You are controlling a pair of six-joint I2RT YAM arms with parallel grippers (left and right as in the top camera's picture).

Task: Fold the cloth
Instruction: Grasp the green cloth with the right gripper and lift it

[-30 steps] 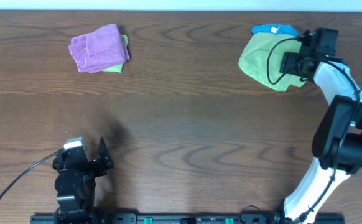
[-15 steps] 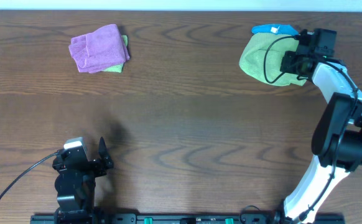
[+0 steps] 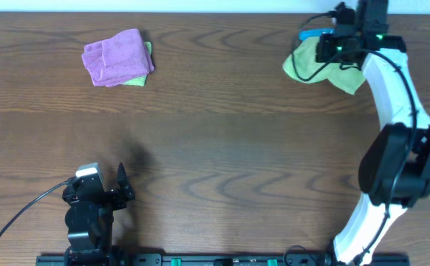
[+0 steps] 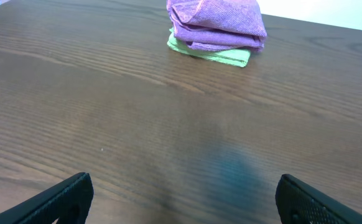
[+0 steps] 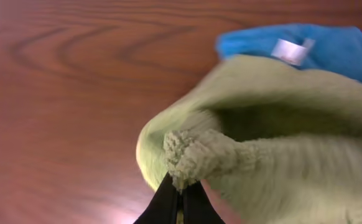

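Looking down from overhead, I see the cloth [image 3: 346, 74] bunched at the upper right of the table [image 3: 222, 133], its top edge touching the blue cloth [image 3: 315, 34]. My right gripper [image 3: 327, 49] sits over the cloth; its jaws are hidden from here. The purple cloth [image 3: 115, 53] lies at upper left on a second green cloth [image 3: 137, 78]. My left gripper [image 3: 104, 185] is at lower left, well apart from everything.

On the left wrist, both fingers [image 4: 63, 199] stand spread wide at the bottom corners, bare wood between them, holding nothing.

On the right wrist, the jaws are pinched tight on a puckered fold of the cloth low in the frame, the rest draping right. The blue cloth's white tag [image 5: 291, 51] shows at upper right.
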